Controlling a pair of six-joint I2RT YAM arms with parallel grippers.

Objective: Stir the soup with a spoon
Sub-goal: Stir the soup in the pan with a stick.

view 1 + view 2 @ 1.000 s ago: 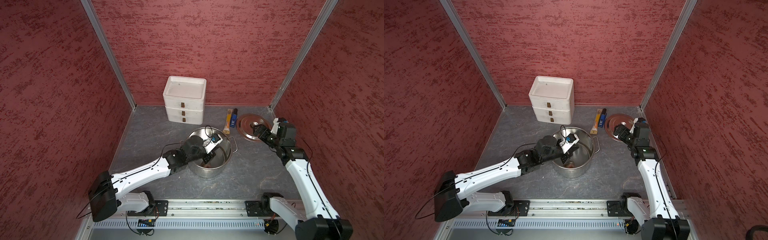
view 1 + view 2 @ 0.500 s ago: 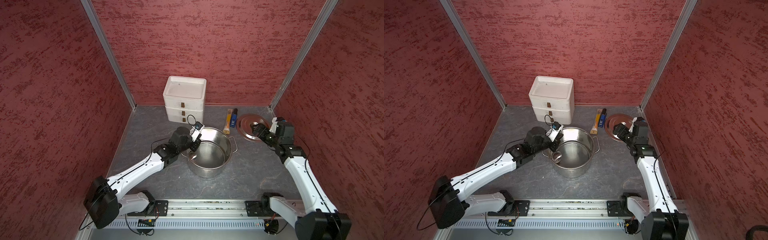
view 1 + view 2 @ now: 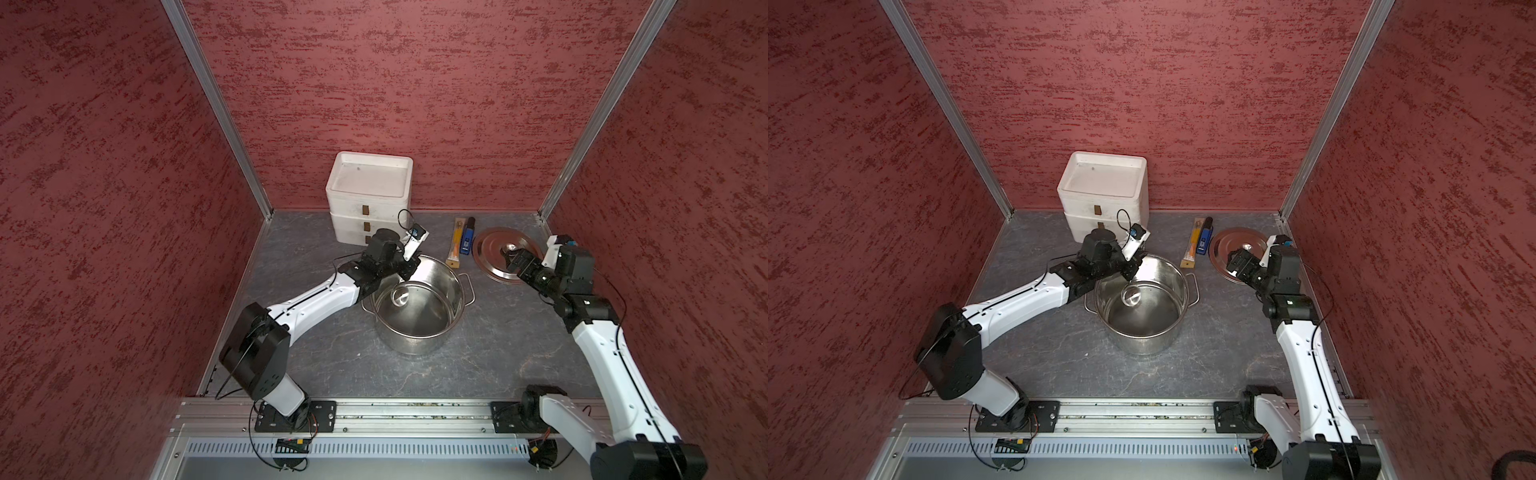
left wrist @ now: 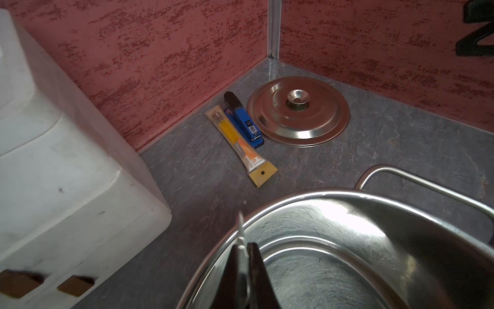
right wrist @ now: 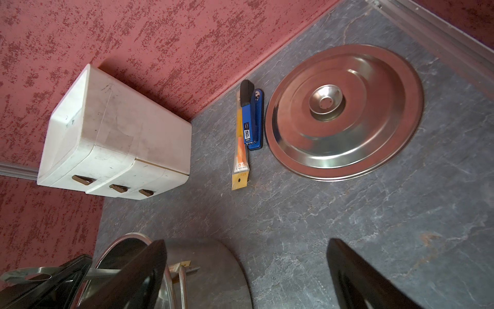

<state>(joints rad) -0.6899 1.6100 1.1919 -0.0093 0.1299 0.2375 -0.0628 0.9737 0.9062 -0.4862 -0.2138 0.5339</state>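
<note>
The soup shows no liquid, only a shiny steel stockpot (image 3: 415, 336) (image 3: 1142, 345) standing mid-table with its wire loop handles. My left gripper (image 3: 409, 272) (image 3: 1132, 272) hangs over the pot's far-left rim, shut on the thin handle of the silver spoon (image 4: 241, 230). The spoon's small bowl (image 3: 401, 296) (image 3: 1131, 296) sits low inside the pot near its left wall. In the left wrist view the jaws (image 4: 242, 244) pinch the handle just inside the pot's rim (image 4: 320, 194). My right gripper (image 3: 514, 262) (image 3: 1235, 264) (image 5: 246, 267) is open and empty, hovering over the near edge of the lid.
The round flat steel lid (image 3: 492, 249) (image 5: 344, 112) lies at the back right. An orange-yellow wrapped stick (image 3: 456, 243) and a blue stapler (image 3: 468, 239) lie side by side left of it. A white drawer box (image 3: 368, 187) stands against the back wall. Red walls enclose three sides.
My left arm has drawn back from over the pot's middle to its far-left rim, carrying the spoon toward that side. The right arm has barely moved.
</note>
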